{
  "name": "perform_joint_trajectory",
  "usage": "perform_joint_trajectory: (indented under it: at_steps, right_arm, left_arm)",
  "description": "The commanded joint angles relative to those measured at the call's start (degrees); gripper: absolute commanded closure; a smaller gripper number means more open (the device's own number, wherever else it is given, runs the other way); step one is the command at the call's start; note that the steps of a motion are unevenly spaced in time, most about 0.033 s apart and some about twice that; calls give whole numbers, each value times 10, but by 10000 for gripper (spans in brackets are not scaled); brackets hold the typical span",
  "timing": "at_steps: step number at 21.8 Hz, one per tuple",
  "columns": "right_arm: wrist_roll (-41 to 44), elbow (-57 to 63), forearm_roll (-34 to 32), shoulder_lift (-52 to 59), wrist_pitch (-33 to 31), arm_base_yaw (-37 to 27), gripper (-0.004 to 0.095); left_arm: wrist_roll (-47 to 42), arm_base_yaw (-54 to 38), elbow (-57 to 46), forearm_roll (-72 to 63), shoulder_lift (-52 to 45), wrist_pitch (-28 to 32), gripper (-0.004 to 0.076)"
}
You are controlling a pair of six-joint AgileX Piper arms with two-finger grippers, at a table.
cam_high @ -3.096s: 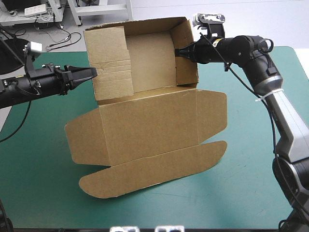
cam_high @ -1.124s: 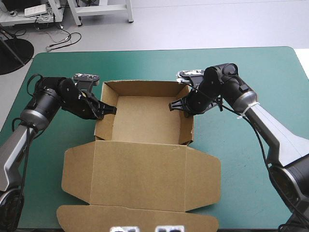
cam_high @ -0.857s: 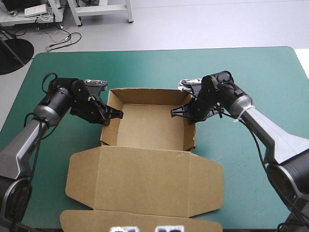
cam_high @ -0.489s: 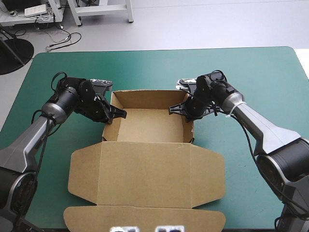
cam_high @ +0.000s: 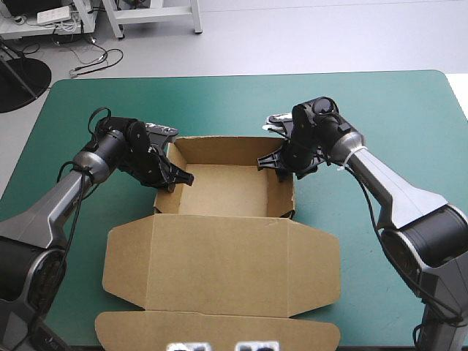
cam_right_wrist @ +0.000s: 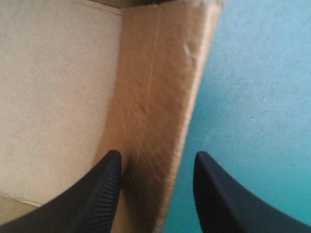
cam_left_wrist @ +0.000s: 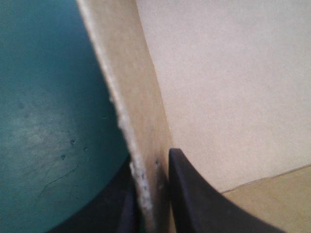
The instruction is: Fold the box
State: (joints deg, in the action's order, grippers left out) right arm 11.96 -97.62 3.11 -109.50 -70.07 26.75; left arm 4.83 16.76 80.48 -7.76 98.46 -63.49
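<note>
**Item inspected:** the brown box [cam_high: 219,248], lying on the teal-green surface [cam_high: 380,110] as an open tray with its lid flat.

**Layout, from the robot's side of the tray outward:**
- The lid's tuck flap [cam_high: 219,333] is nearest.
- Next is the lid panel [cam_high: 219,263]. Both lie flat on the surface.
- Beyond them is the tray [cam_high: 223,191], all four walls upright, with its far wall [cam_high: 219,150] the farthest part.

**Step in hand, as judged:** setting and steadying the tray's two side walls.
- Each wall should be kept upright and square.
- Both sides should be pressed evenly so that the tray neither skews nor slides.
- The hold should sit low enough on the board that it does not buckle.
- The right side needs a firm hold before any pull or push.

**Left end effector [cam_high: 181,178]:** it is at the tray's left wall [cam_left_wrist: 131,97], with one of its black fingers [cam_left_wrist: 194,194] inside the tray and the other outside. The fingers are slightly open, with the board loosely between them.

**Right end effector [cam_high: 268,162]:** it stands astride the tray's right wall [cam_right_wrist: 160,87], its fingers [cam_right_wrist: 97,194] well apart. The inner finger is close to the wall's inner face, though contact cannot be confirmed. The outer finger is clear of the wall, over the surface. It grips nothing
</note>
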Motion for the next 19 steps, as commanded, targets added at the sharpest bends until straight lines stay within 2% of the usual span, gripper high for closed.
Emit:
perform_joint_trajectory:
  at_steps: [1, 8, 13, 19]
  right_arm:
    - [-2, -29, -7, 30, -7, 0, 425]
    - [-2, -29, -8, 31, -9, 0, 426]
    - [-13, -29, -8, 43, -16, 0, 427]
    - [-13, -52, -31, 103, -16, 0, 427]
  left_arm:
    - [13, 9, 8, -32, -16, 1, 484]
    - [19, 9, 8, -32, -17, 30, 294]
    - [17, 9, 46, -13, -19, 20, 292]
    - [13, 9, 186, 20, -20, -62, 292]
